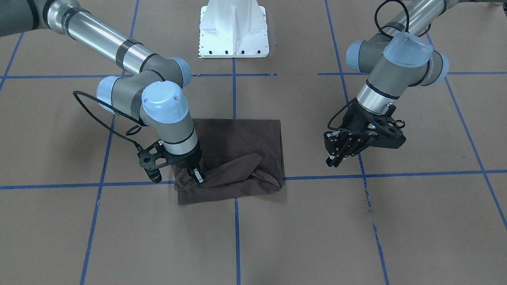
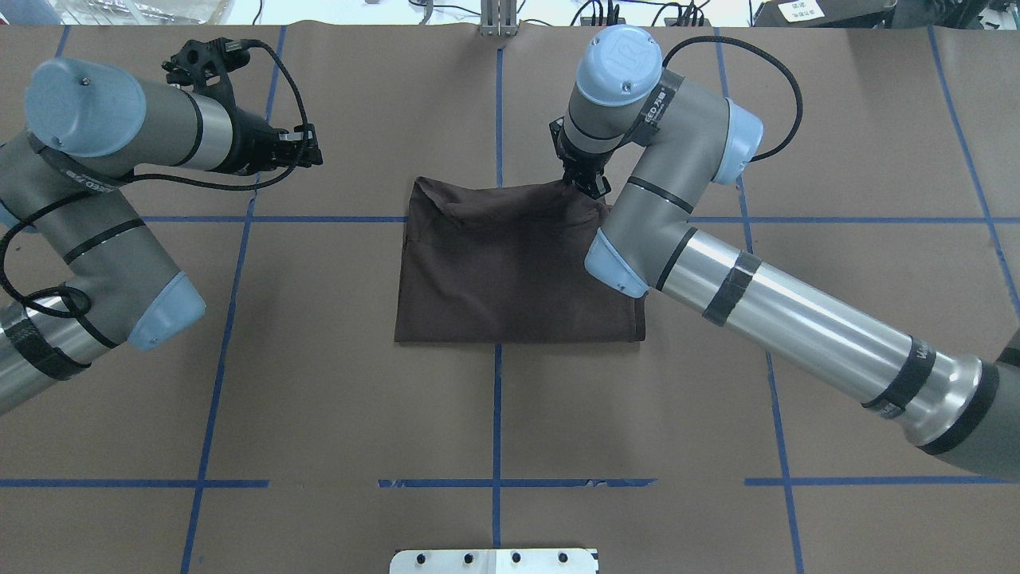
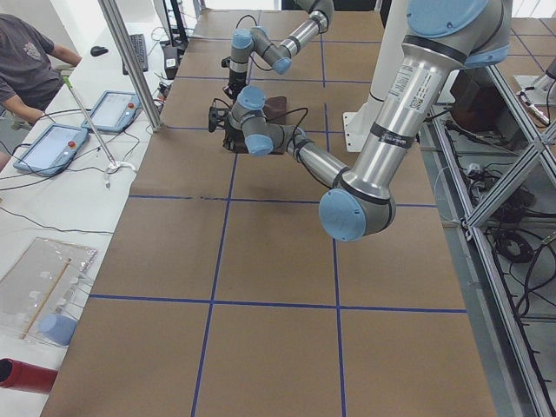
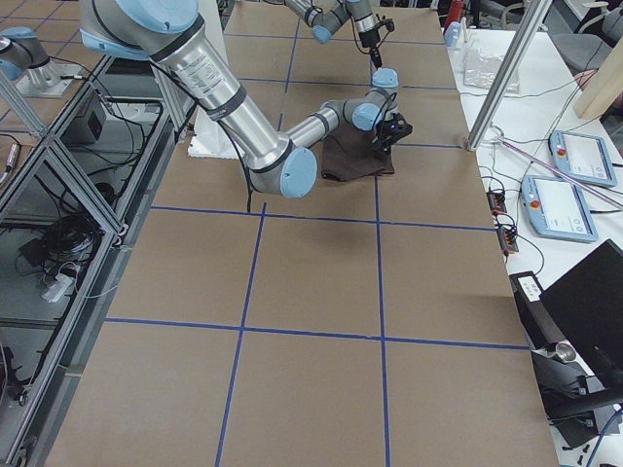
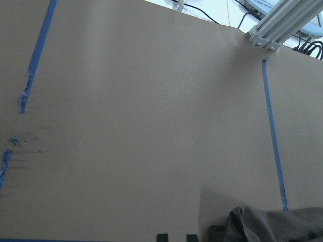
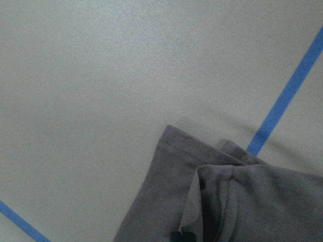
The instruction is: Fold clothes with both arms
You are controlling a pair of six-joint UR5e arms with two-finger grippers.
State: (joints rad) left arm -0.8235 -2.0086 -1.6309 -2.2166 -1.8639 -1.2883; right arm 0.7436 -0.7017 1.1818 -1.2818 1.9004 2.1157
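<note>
The right arm [image 1: 164,105] stands nearest, bent down over the shirt [image 1: 237,138]. The shirt lies at the middle of the counter [image 1: 277,237] as a folded rectangle. It is flat on the robot's side and bunched into a ridge along the operators' edge. The right hand [image 1: 197,175] sits at that edge's corner on the robot's right, fingers drawn close, apparently pinching cloth. The left hand [image 1: 338,156] hovers above bare counter, well apart from the shirt, fingers nearly together, holding nothing.

Judged step: a fold in progress, with one corner gripped. The next move likely calls for the right hand to lay its corner down and let go, so the ridge flattens, while the left hand stays clear.
</note>
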